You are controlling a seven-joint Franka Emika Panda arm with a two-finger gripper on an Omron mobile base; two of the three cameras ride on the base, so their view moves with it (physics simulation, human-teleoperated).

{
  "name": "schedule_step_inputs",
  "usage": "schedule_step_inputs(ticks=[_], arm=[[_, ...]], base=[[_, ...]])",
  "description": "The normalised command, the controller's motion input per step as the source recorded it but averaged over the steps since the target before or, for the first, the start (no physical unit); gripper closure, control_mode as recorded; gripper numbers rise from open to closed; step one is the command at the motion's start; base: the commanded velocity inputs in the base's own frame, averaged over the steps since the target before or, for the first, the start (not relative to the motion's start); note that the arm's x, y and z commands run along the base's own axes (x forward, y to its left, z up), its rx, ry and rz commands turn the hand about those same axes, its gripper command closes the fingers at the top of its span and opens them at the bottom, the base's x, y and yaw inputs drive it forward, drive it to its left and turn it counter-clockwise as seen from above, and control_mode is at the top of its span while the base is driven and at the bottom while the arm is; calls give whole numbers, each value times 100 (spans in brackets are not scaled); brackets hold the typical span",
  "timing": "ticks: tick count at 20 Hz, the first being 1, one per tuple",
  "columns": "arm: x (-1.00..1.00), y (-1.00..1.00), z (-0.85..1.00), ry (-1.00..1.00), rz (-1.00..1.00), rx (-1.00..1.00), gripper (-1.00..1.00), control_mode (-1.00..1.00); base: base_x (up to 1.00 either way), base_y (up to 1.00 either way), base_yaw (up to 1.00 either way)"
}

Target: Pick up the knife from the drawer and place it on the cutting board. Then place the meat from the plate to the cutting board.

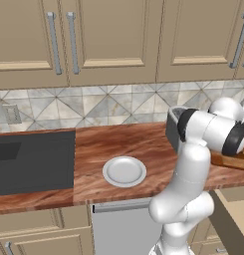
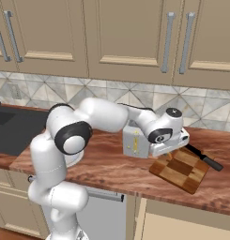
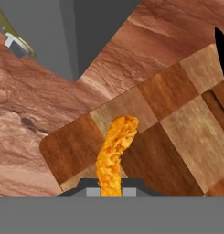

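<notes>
Now, claw (image 3: 111, 191): pinching the meat (image 3: 114, 153) over the cutting board (image 3: 163, 132).
Knife (image 2: 203, 158): lying on the board's far right edge.
Plate (image 1: 124, 171): on the countertop (image 1: 93, 149).

No text, label, brand, number or sign can be read on anything here; every surface is plain or patterned without lettering.

Beige upper cabinets (image 1: 108, 35) with grey bar handles (image 1: 71, 42) are mounted above a backsplash (image 1: 93, 107) of grey-and-tan diamond tiles. Below — a reddish-brown wood countertop (image 1: 123, 142), with a dark sink (image 1: 31, 162) set in at left.
</notes>
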Motion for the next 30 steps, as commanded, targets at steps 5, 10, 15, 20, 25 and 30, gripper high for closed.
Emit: schedule_step_inputs(ticks=[5, 10, 15, 20, 25, 30], arm=[[0, -10, -15, 0, 0, 0, 100, -100], [0, -6, -20, 0, 0, 0, 100, -100], [2, 0, -23, 0, 0, 0, 100, -100], [8, 0, -20, 0, 0, 0, 100, -100], [7, -3, -17, 0, 0, 0, 100, -100], [10, -6, -16, 0, 0, 0, 100, -100]], base=[[0, 0, 0], [0, 0, 0], [0, 0, 0], [0, 0, 0], [0, 0, 0], [0, 0, 0]])
